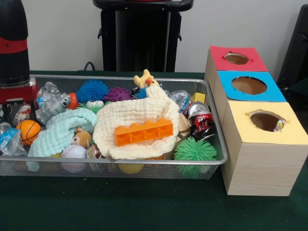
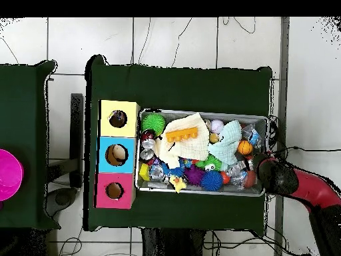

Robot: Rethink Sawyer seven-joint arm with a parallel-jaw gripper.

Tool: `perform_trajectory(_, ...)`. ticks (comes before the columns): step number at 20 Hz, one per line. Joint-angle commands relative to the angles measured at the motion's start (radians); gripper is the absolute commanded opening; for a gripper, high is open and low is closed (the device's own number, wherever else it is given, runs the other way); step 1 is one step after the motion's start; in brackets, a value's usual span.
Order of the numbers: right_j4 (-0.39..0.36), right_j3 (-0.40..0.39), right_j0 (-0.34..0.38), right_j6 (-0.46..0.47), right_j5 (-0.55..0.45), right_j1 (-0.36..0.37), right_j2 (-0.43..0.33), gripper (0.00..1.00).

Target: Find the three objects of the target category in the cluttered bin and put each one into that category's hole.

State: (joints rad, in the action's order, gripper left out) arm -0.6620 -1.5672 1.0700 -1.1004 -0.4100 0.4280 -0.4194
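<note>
The red and black arm (image 2: 293, 181) hangs over the silver wire-mesh bin's (image 1: 144, 166) end; its fingers' state cannot be told. The orange plastic brick (image 1: 143, 131) lies lengthwise mid-bin on cream cloth (image 1: 137, 118), toward the three-holed wooden box (image 1: 260, 139).

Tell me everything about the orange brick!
The orange brick looks like shiny plastic, long and narrow, with a row of round studs on top. It lies flat on the cream cloth in the middle of the wire bin, slightly slanted. Nothing else touches it, and it seems whole.
</note>
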Motion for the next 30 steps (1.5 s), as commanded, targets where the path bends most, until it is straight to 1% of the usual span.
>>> perform_trajectory(1,-0.103,0.054,0.002,0.072,-0.038,0.026,0.038,1.00)
perform_trajectory(3,-0.118,0.066,-0.008,0.044,-0.027,-0.014,0.065,1.00)
perform_trajectory(7,-0.144,0.088,0.000,0.006,0.036,-0.114,0.078,1.00)
perform_trajectory(9,-0.169,0.108,-0.018,-0.020,0.053,-0.144,0.107,1.00)
perform_trajectory(12,-0.183,0.134,-0.038,-0.037,0.025,-0.174,0.144,1.00)
perform_trajectory(14,-0.191,0.144,-0.053,-0.042,0.011,-0.180,0.170,1.00)
perform_trajectory(16,-0.207,0.162,-0.073,-0.069,0.021,-0.190,0.207,1.00)
perform_trajectory(19,-0.234,0.198,-0.122,-0.133,0.062,-0.209,0.278,1.00)
perform_trajectory(22,-0.237,0.221,-0.162,-0.175,0.090,-0.222,0.331,1.00)
perform_trajectory(23,-0.237,0.236,-0.193,-0.210,0.090,-0.230,0.366,1.00)
perform_trajectory(25,-0.235,0.252,-0.231,-0.240,0.096,-0.239,0.410,1.00)
perform_trajectory(26,-0.211,0.257,-0.245,-0.232,0.105,-0.245,0.434,0.00)
perform_trajectory(30,-0.197,0.269,-0.275,-0.240,0.106,-0.253,0.468,0.00)
